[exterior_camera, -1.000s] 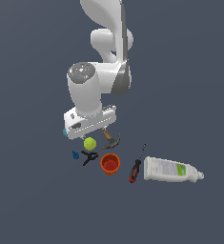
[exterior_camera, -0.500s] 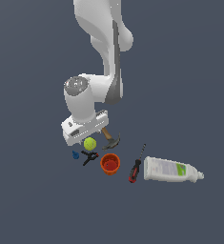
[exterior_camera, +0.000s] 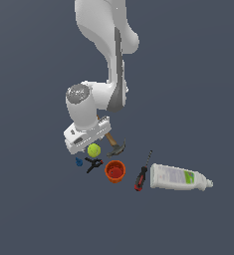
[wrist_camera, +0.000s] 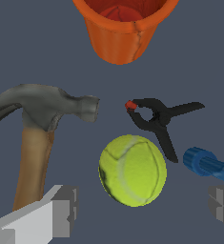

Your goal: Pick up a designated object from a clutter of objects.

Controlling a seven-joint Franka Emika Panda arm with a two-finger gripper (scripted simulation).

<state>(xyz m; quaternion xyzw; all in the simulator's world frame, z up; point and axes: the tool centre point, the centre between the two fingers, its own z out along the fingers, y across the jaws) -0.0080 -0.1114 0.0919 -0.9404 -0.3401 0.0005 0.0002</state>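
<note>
The yellow-green tennis ball (exterior_camera: 93,150) lies on the dark floor between the hammer head and the black clamp. It fills the middle of the wrist view (wrist_camera: 132,170). My gripper (exterior_camera: 88,142) hangs just above the ball. It is open (wrist_camera: 142,212): one grey finger (wrist_camera: 61,210) stands on the hammer side of the ball and the other finger (wrist_camera: 223,206) on the blue-piece side. Neither touches the ball. The gripper holds nothing.
Close around the ball are the wooden-handled hammer (wrist_camera: 42,107), the black clamp (wrist_camera: 156,119), a small blue piece (wrist_camera: 206,163) and the orange cup (exterior_camera: 115,171). The red-black screwdriver (exterior_camera: 142,174) and the white bottle (exterior_camera: 179,178) lie further to the exterior view's right.
The arm has folded down, and the hand has dropped lower toward the tennis ball. The objects have not moved.
</note>
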